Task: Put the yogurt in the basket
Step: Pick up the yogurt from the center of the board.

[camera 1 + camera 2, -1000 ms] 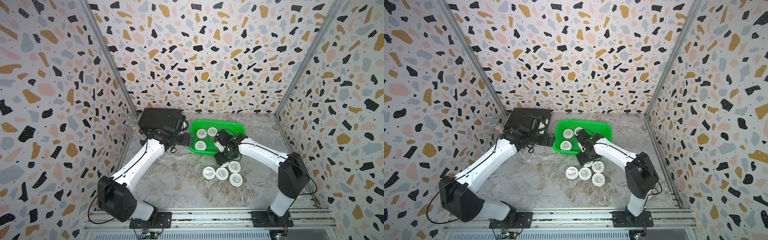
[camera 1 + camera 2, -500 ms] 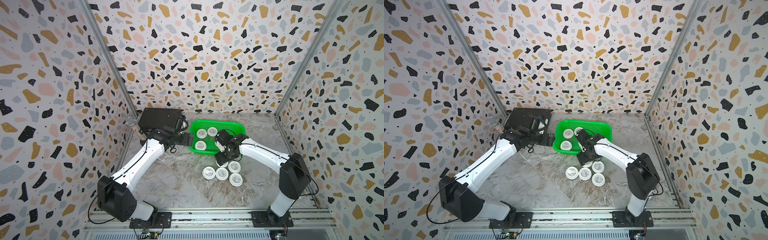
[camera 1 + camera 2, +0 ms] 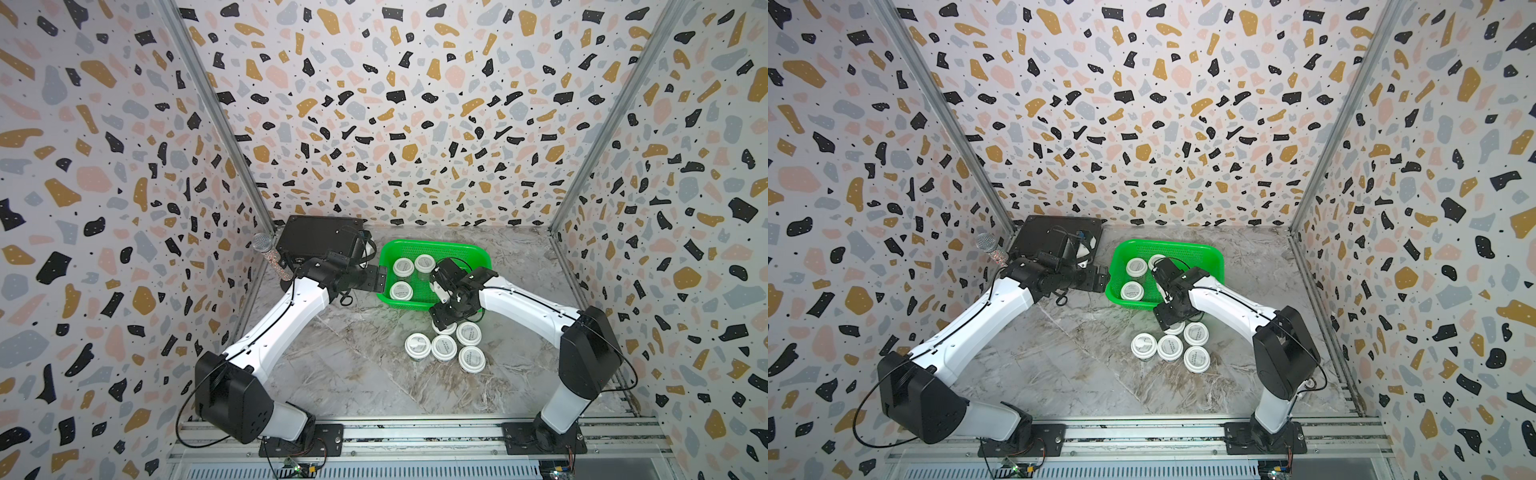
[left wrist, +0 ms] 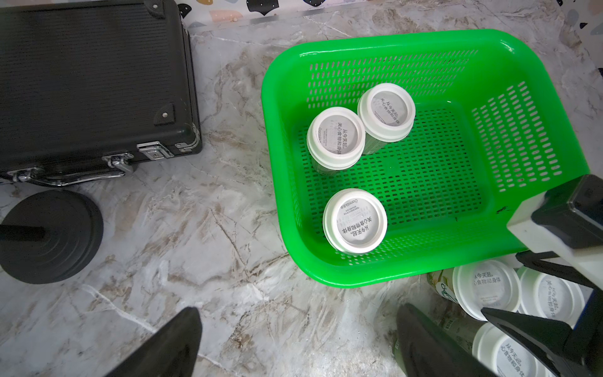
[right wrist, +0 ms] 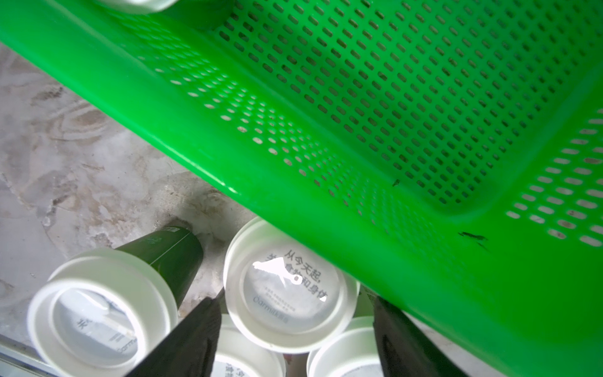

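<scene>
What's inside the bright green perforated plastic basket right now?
Three white-lidded yogurt cups stand upright in the basket, two side by side, one apart. The right arm covers one corner, so nothing can be confirmed there.

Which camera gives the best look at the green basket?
The left wrist view: the basket shows nearly whole. Both top views show it small, partly behind the right arm; the right wrist view, only a part.

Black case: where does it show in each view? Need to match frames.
Top view: black case at the back wall, next to the basket.
Top view: same spot, left arm partly in front of it.
Left wrist: case across bare marble from the basket, latches visible.
Right wrist: not in it.
Shared landmark: green basket, in all four.
</scene>
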Motion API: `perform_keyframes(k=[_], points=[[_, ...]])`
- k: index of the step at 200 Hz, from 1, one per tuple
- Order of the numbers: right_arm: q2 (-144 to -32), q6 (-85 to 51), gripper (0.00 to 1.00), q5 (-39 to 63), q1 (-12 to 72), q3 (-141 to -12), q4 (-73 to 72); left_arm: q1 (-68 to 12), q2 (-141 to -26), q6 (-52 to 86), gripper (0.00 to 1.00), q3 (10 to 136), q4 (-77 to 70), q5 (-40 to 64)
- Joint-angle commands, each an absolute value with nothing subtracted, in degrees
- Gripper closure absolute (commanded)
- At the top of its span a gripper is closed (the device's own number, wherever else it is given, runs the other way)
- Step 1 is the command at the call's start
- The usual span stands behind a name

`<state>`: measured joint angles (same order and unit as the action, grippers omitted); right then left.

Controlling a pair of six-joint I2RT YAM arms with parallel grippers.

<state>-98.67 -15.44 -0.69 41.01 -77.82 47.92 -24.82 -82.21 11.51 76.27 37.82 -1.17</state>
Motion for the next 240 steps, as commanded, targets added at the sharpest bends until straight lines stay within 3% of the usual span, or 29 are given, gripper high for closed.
perform_keyframes(k=[1,141,180,240], points=[[-99.3,-16.0,0.21,-1.1,41.2,-77.6,48.3,-24.6,-81.5,10.9,0.04,75.4,36.4,-1.8],[-100.7,-15.8,0.29,-0.5,41.3,-77.5,47.8,-24.5,-81.6,10.7,0.04,75.5,36.4,-2.1],[-96.7,-15.2,0.35,0.5,41.3,-77.9,48.8,-24.5,-81.5,10.7,0.04,75.5,36.4,-2.1],[-88.8,-12.6,0.37,6.6,40.7,-79.4,50.8,-24.4,-81.2,10.7,0.04,75.6,36.4,-2.1]])
